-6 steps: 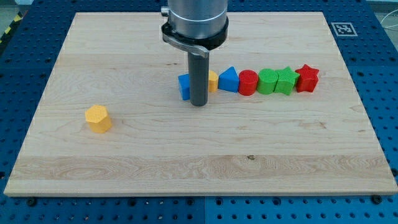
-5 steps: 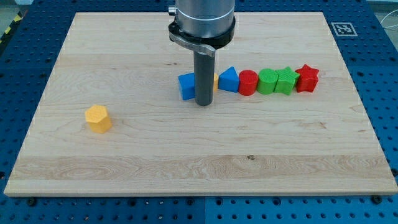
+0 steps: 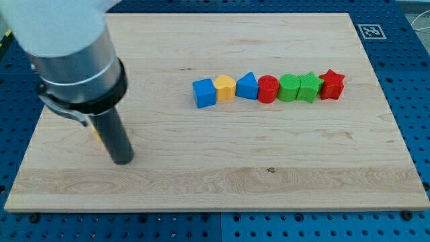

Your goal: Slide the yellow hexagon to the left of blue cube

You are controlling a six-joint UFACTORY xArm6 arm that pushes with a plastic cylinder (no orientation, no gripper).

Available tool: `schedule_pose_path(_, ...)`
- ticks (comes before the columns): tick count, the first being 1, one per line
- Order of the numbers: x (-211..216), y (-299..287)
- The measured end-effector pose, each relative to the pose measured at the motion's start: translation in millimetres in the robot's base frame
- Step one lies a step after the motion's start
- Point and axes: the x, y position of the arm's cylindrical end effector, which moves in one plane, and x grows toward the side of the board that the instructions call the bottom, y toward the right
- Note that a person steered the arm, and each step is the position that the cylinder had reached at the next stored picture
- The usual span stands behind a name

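The yellow hexagon (image 3: 98, 134) is almost wholly hidden: only a sliver of orange-yellow shows at the left side of our rod, near the board's left edge and about halfway down it. Our tip (image 3: 122, 161) rests on the wood just to the right of and below that sliver, so we judge it sits behind the block on the wrong side for a push to the right; it probably needs to get round to the hexagon's left first. We carry no claw, only the rod, so nothing is gripped or held.

The blue cube (image 3: 204, 93) heads a row in the upper middle of the board, well apart from the hexagon. Touching its right side is a yellow block (image 3: 225, 87), then a blue triangle (image 3: 247, 86), a red cylinder (image 3: 268, 89), two green blocks (image 3: 299, 88) and a red star (image 3: 332, 84). The spot left of the cube is bare wood, which suits the goal.

The board (image 3: 269, 175) is pale planked wood with a small knot low in the middle. It lies on a blue perforated bench (image 3: 416, 101), and a printed marker (image 3: 371, 31) sits at the board's top right corner.
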Motion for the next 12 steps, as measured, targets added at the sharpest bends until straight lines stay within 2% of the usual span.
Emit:
schedule_pose_path(1,-9,-25)
schedule_pose_path(6,-85,-30)
schedule_pose_path(8,-98,-54)
schedule_pose_path(9,-115,-54)
schedule_pose_path(12,-124,-10)
